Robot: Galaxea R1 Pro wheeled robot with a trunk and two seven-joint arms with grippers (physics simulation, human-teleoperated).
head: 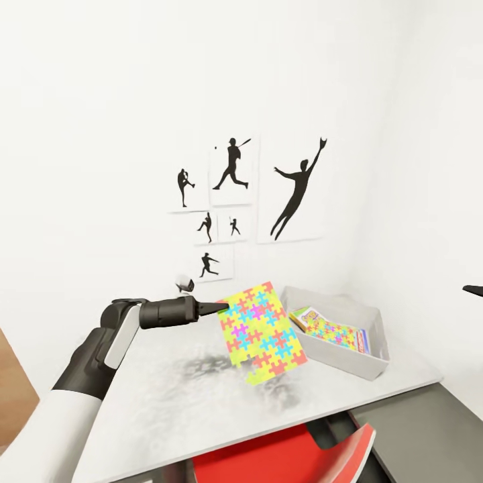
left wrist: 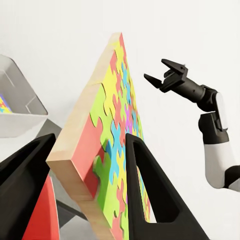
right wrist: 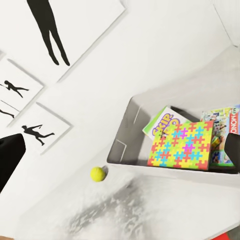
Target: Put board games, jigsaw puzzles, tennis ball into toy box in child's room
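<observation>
My left gripper (head: pixel 225 308) is shut on the edge of a jigsaw puzzle (head: pixel 260 333), which hangs tilted above the table (head: pixel 168 396) just left of the toy box (head: pixel 376 322). The left wrist view shows that jigsaw puzzle (left wrist: pixel 107 135) clamped between both fingers. Inside the toy box (right wrist: pixel 125 135) lie a second jigsaw puzzle (right wrist: pixel 182 145), the Skip-Bo board game (right wrist: pixel 162 125) and the Monopoly board game (right wrist: pixel 225 120). The tennis ball (right wrist: pixel 98 173) rests on the table beside the box, near the wall. My right gripper (left wrist: pixel 155 70) hovers open and holds nothing.
A red chair (head: pixel 288 456) is tucked under the table's front edge. The lower dark grey section (head: pixel 422 429) joins on the right. Baseball silhouette posters (head: pixel 231 194) hang on the white wall behind; the box sits in the room's corner.
</observation>
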